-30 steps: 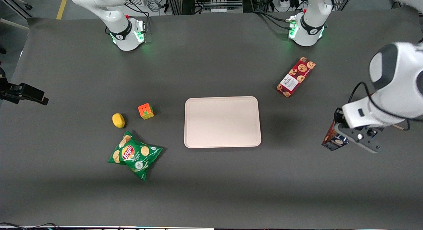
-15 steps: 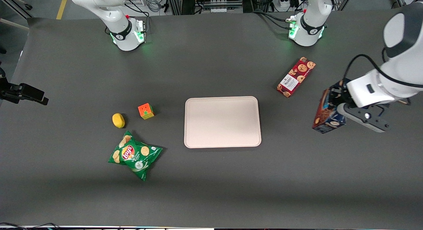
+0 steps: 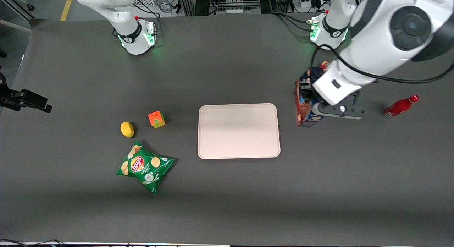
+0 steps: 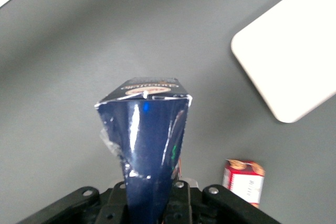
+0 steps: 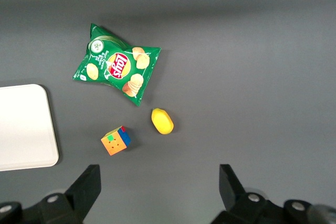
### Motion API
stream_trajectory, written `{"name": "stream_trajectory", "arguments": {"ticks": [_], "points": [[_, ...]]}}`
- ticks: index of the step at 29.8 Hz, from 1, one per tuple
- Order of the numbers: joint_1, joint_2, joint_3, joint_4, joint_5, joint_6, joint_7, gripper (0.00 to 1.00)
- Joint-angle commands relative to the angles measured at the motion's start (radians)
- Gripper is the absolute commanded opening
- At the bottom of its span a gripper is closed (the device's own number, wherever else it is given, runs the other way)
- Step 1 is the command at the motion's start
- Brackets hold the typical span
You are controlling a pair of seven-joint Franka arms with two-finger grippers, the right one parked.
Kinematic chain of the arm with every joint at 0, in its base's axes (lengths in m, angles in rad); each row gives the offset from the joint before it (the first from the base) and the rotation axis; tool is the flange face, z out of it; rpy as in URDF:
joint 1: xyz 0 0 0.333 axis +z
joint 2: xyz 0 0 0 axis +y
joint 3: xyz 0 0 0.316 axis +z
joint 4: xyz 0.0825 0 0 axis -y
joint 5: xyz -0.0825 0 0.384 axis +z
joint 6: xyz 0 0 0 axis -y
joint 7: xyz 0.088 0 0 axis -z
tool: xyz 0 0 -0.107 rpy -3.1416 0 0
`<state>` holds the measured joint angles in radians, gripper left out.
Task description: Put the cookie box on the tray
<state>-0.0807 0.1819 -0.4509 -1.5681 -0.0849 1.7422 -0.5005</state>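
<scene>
claw (image 3: 309, 105): clamped on the cookie box (image 3: 305, 112), right of frame centre in the front view
tray (image 3: 238, 131): mid-frame, bare

The table (image 3: 227, 211) is seen whole from high above in the front view, with both arm bases at its farther edge. From the left wrist view, a steep downward look is taken from close above the gripper (image 4: 152, 203), past the held cookie box (image 4: 149, 156); a corner of the tray (image 4: 294, 61) is shared with the front view. The right wrist view looks straight down; the tray and chip bag (image 5: 118, 69) are shared.
</scene>
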Motion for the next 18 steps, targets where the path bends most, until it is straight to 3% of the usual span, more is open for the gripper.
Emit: {"name": "stream_trajectory", "arguments": {"ticks": [1,7,18], "points": [[0.004,-0.082,-0.037,-0.248,0.027,0.222,-0.038,0.00],[0.001,-0.052,-0.068,-0.369,0.063,0.425,-0.087,0.00],[-0.002,0.109,-0.115,-0.422,0.362,0.569,-0.326,0.00]]}}
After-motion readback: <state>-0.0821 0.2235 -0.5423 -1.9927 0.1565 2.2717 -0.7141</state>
